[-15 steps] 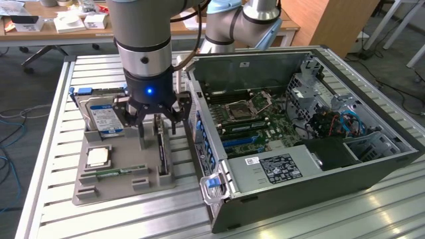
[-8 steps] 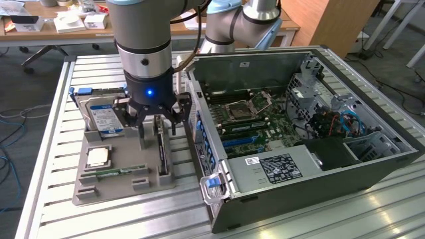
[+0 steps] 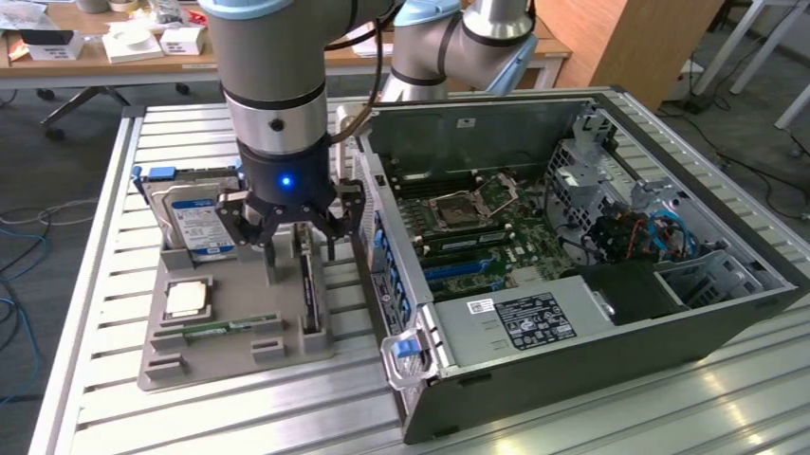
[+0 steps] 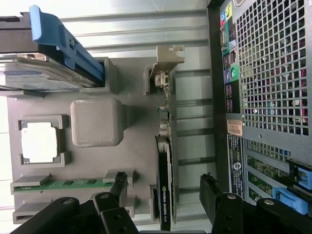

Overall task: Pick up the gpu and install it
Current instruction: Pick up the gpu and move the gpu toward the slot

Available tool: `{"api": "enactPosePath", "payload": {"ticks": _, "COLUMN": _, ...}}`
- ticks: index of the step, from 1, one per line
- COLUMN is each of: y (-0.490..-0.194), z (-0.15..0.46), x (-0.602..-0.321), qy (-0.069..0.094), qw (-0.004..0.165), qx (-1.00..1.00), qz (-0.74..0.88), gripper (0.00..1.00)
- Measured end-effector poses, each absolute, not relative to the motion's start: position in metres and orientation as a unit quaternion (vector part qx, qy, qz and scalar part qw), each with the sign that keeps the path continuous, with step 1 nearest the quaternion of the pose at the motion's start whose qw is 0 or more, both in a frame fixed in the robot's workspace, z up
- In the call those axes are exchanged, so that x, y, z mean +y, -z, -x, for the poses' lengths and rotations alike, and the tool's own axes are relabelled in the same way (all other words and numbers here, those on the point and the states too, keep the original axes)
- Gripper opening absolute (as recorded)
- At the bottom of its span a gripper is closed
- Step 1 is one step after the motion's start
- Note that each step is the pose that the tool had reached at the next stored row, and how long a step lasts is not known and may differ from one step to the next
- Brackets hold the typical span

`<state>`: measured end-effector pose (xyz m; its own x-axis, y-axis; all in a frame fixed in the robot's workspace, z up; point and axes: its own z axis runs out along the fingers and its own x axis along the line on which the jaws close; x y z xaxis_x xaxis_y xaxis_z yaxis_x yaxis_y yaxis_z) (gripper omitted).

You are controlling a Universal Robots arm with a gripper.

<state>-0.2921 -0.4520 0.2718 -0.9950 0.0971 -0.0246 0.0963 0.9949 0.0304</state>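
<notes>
Table [image 3: 89, 398]: a slatted metal top carrying a grey holder tray and, on the exterior view's right, an open computer case.
Holder tray [image 3: 209, 368]: it lies flat on the slats just beside the case, with parts standing or lying in its slots.
Hard drive [image 3: 190, 213]: silver with a blue label, it stands on edge at the tray's far end, on the exterior view's left.
Processor chip [image 3: 188, 300]: it lies flat in a square pocket nearer the camera than the drive.
Memory stick [image 3: 228, 329]: narrow and green, it lies in a slot near the tray's front.
Gpu [image 4: 165, 195]: a dark card standing on edge in the slot along the tray's case-side edge, with its silver bracket [image 4: 165, 61] at one end.
Gripper [image 3: 302, 261]: it points straight down over the gpu.
Jaws: spread wide, one finger [image 4: 118, 185] on each side of the card and clear of its faces.
Computer case [image 3: 708, 322]: its side panel is off and the motherboard [image 3: 475, 227] is exposed.
</notes>
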Motion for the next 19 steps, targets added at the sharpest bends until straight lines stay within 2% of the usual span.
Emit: {"api": "enactPosePath", "payload": {"ticks": 19, "y": -0.2638, "z": 0.2921, "x": -0.4521, "qy": -0.014, "qw": 0.013, "qx": 0.999, "qz": -0.048, "gripper": 0.71}}
